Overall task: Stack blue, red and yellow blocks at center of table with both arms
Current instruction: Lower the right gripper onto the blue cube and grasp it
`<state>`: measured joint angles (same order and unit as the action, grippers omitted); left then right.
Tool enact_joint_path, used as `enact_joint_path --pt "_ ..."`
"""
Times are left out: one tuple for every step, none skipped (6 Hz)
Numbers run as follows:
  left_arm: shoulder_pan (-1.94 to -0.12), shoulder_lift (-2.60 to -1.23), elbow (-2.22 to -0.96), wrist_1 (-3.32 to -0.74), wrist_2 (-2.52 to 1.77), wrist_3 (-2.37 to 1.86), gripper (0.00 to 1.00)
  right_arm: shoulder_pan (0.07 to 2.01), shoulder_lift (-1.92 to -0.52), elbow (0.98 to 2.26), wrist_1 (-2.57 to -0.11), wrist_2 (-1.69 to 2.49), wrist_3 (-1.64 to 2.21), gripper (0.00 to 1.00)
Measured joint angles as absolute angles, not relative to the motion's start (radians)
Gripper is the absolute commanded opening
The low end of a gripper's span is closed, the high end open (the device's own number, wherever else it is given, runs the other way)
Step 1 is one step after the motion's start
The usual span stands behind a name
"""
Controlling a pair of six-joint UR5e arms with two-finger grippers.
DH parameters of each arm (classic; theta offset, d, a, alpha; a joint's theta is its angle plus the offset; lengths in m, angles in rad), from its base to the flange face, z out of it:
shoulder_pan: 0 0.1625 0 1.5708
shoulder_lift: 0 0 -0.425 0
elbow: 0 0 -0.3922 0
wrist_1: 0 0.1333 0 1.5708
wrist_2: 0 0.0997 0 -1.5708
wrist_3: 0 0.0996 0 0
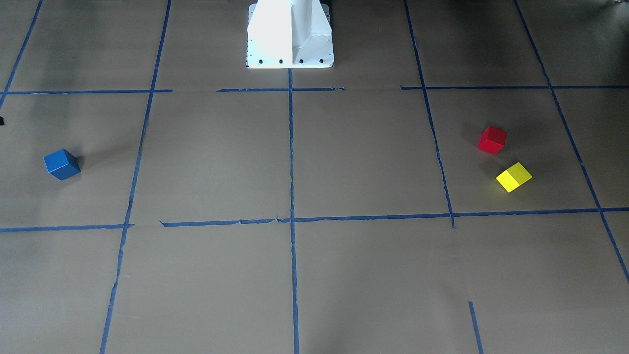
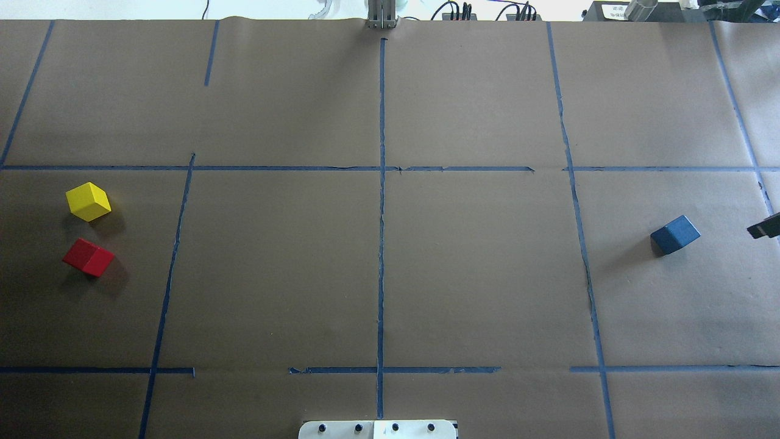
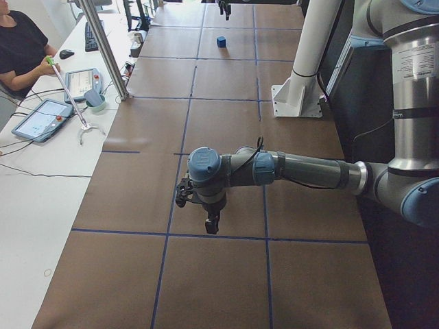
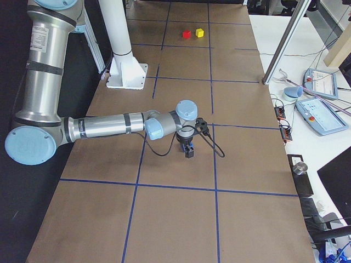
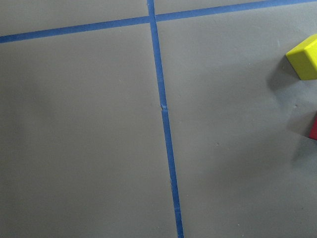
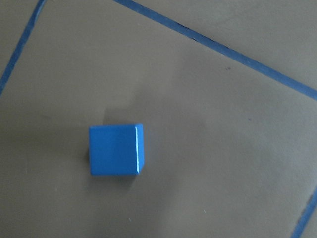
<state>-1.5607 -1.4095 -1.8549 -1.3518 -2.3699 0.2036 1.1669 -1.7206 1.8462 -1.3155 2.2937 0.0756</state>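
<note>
The blue block (image 2: 674,235) lies alone on the table's right side. It also shows in the front view (image 1: 62,164) and the right wrist view (image 6: 116,148). The red block (image 2: 88,256) and the yellow block (image 2: 88,201) lie close together, apart, at the far left. They show at the right edge of the left wrist view, yellow (image 5: 304,57) above red (image 5: 314,126). My right gripper (image 4: 190,152) hangs just right of the blue block; only a dark tip (image 2: 765,227) reaches the overhead view. My left gripper (image 3: 211,225) hangs beyond the table's left part. The right one is open; I cannot tell whether the left one is.
Brown paper with a grid of blue tape lines (image 2: 381,244) covers the table. The white robot base (image 1: 290,34) stands at the table's near middle edge. An operator (image 3: 20,48) sits at a side desk with tablets.
</note>
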Motion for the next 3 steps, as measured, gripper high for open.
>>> enact_joint_path --pt "-1.561 -1.41 -1.854 -1.353 -2.37 0.203 1.0 1.113 -1.669 1.822 -1.315 2.264 0.106 0.99" --pt "-1.56 -1.41 -1.856 -1.352 -2.37 0.202 1.0 1.085 -1.638 1.803 -1.315 2.253 0.119 0.99" --pt "-1.56 -1.41 -1.859 -1.352 -2.37 0.2 1.0 1.052 -1.62 1.787 -1.314 2.248 0.146 0.99"
